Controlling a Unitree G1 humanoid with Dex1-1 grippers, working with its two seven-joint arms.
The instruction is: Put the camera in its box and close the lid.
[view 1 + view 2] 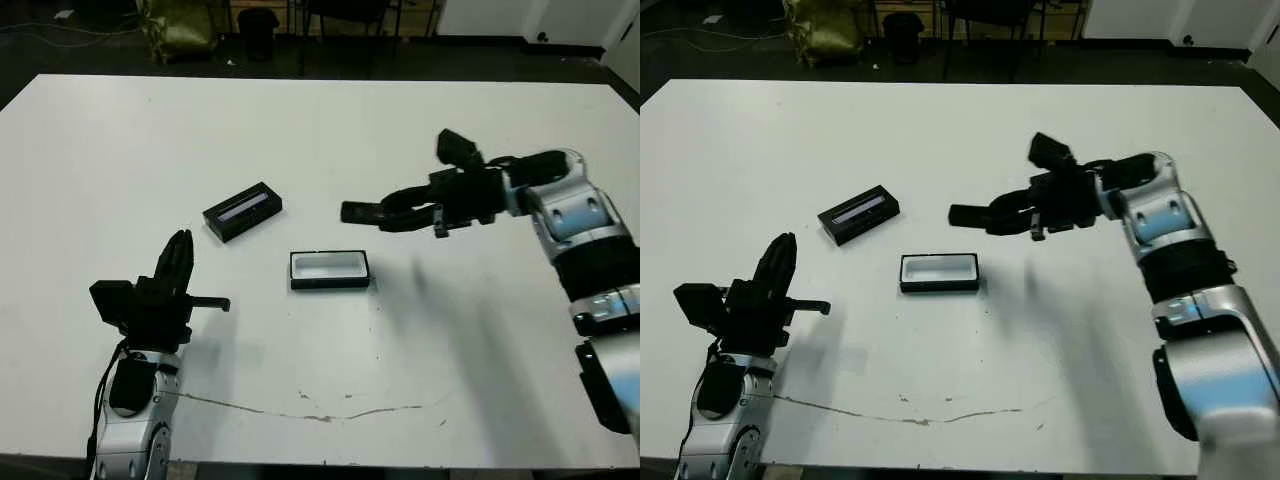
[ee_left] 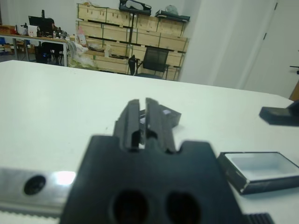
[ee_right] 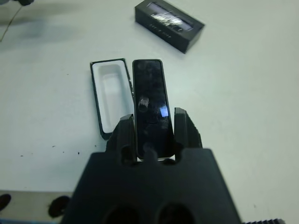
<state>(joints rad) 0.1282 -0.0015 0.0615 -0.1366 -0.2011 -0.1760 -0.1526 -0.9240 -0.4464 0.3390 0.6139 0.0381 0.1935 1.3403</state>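
Observation:
The camera [image 3: 150, 102], a slim glossy black bar, is held lengthwise between the fingers of my right gripper [image 1: 395, 215], which is shut on it. It hangs above the table, just right of and beyond the box [image 1: 330, 283], and sticks out past the fingertips toward the left. The box is a shallow black tray with white lining, lying open with nothing in it at the table's middle. The lid [image 1: 242, 211], black with a pale stripe, lies to the box's far left. My left gripper [image 1: 181, 243] is shut on nothing at the near left, pointing toward the lid.
A thin crack or line [image 1: 300, 405] runs across the white table near its front edge. Chairs and wooden crates [image 2: 131, 37] stand beyond the far edge. The table's right half is bare under my right arm.

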